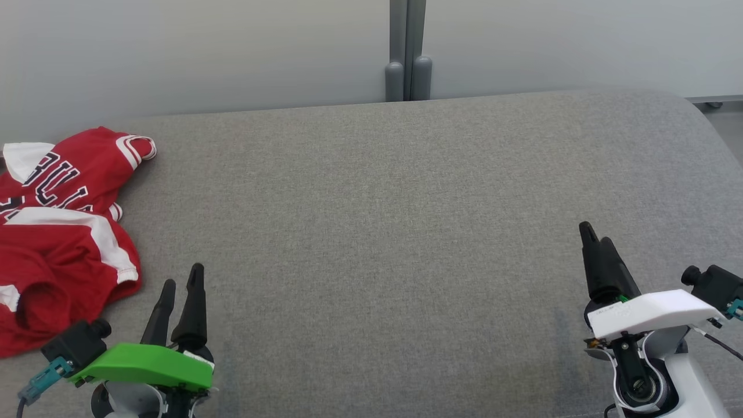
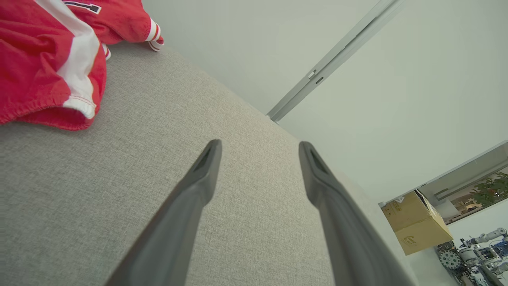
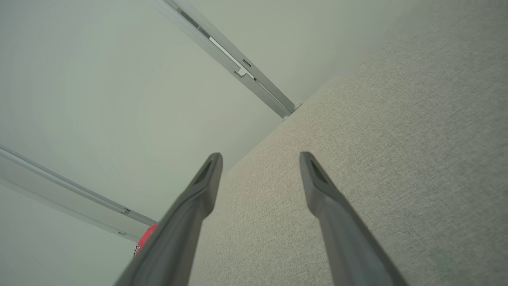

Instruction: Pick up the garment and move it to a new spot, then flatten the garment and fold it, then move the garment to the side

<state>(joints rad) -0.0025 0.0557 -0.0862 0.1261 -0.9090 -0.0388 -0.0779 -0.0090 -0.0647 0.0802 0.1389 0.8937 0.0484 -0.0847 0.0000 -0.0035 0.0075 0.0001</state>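
While the red garment (image 1: 64,232) lies in a crumpled heap at the left edge of the gray cloth-covered table (image 1: 377,203), toward the near left corner, both of your grippers are empty. Your left gripper (image 1: 183,276) hangs just beside the heap, at the near edge, with its two dark fingers spread apart and nothing between them. Your right gripper (image 1: 596,233) is well apart from it, over by the near right corner. Its fingers are spread wide too, over bare table.

Nothing is picked up yet, so I think the first grab is the step to do now. Watch out here. The heap is bunched up in many layers, with an arm hole and white stripes folded over each other. If you pinch only the top layer, the rest may drag and twist. If you pinch too deep, the fingers may catch the table's own cloth. The garment runs past the left side of the head view, so you cannot tell if part of it hangs over the edge. If it does, a weak grip could let it slide off. The thin cloth looks smooth and may slip.
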